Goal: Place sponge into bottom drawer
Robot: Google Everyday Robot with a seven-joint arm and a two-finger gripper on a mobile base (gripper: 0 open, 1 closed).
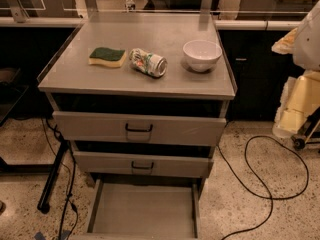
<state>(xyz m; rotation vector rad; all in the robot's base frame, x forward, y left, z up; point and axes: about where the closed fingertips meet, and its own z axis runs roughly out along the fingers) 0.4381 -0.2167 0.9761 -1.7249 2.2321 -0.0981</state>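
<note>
Yellow-green sponge [107, 57] lies at 10 o'clock, the tipped drink can [148, 62] just beside it: a careless grasp could roll the can. At 6 o'clock the bottom drawer [145, 211] gapes. My right gripper is in view at the right edge; it is open.

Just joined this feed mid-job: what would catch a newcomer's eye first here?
The bottom drawer stands pulled open at the foot of the cabinet. On the cabinet top the sponge lies at the left, a can on its side beside it, and a white bowl at the right. The right gripper is in view at the right edge, open.
</note>
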